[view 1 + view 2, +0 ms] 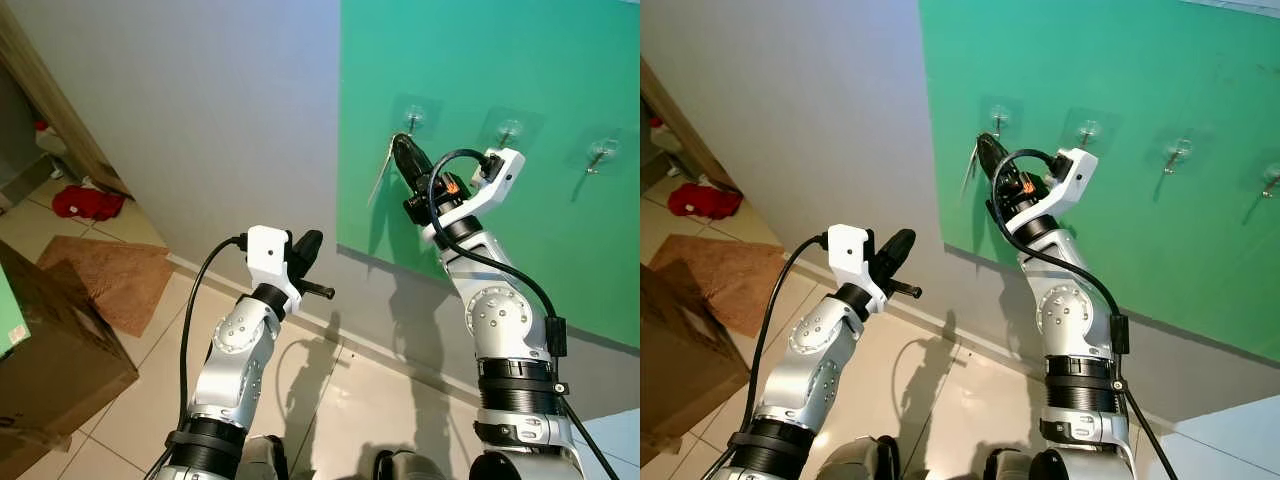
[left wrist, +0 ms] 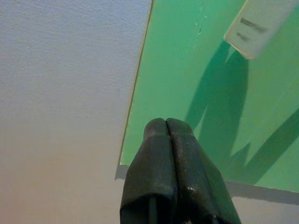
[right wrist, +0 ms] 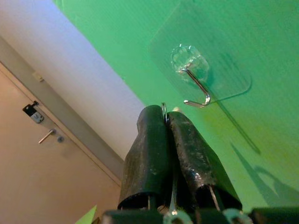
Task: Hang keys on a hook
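Four hooks (image 1: 1086,128) show on the green board (image 1: 1200,230) in the right eye view, each on a clear sticky pad; the last one is cut by the picture edge. My right gripper (image 1: 400,148) is raised to the first hook (image 3: 196,88) and is clamped on the keys (image 3: 164,110). Only a thin ring pokes out between the black fingers (image 3: 148,154), close to the hook tip but apart from it. A thin, pale piece (image 1: 380,172) hangs down beside the gripper; its shape is hard to make out. My left gripper (image 1: 305,250) is held lower, away from the board, fingers pressed together with nothing between. On the floor at the left I see one brown mat (image 1: 105,275), one red cloth (image 1: 88,203) and one cardboard box (image 1: 50,350), partly cut off.
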Available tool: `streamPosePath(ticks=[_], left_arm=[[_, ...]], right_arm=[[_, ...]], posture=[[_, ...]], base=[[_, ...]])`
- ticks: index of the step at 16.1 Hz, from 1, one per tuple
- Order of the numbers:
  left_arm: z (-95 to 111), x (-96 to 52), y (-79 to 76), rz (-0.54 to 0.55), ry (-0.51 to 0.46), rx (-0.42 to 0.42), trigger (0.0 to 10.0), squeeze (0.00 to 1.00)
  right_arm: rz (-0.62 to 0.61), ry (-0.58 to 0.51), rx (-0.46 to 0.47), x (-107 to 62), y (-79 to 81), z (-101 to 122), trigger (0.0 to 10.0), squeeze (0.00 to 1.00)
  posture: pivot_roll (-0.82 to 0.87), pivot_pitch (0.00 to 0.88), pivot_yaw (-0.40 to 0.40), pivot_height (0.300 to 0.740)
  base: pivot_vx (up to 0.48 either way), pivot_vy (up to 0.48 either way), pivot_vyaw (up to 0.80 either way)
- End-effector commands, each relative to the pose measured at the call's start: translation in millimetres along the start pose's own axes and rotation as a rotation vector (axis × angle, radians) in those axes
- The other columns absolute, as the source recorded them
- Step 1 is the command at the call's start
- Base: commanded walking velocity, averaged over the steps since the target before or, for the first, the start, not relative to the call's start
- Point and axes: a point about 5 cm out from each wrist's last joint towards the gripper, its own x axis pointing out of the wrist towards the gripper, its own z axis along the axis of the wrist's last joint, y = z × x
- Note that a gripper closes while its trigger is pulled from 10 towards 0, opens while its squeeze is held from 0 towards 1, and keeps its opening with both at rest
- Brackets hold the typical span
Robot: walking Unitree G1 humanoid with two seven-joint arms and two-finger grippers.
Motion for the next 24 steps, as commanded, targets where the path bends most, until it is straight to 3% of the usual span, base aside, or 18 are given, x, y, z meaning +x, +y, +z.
streamPosePath(ticks=[1, 16, 24], left_arm=[[0, -1.1, -0.6, 0.000, 0.003, 0.002, 10.0, 0.00], [0, -0.8, -5.8, -0.016, -0.002, -0.002, 10.0, 0.00], [1, -1.4, -7.1, -0.012, -0.009, -0.005, 10.0, 0.00]], right_arm=[[0.024, -0.001, 0.005, -2.0, 3.5, 2, 10.0, 0.00], [-0.062, -0.050, 0.041, -3.6, -9.6, 13, 10.0, 0.00], [-0.098, 0.000, 0.037, -0.8, -11.1, 3, 10.0, 0.00]], posture=[[0.05, 0.145, 0.041, 0.740], [0.05, 0.139, 0.044, 0.740], [0.05, 0.144, 0.038, 0.740]], base=[[0.000, 0.000, 0.00], [0.000, 0.000, 0.00], [0.000, 0.000, 0.00]])
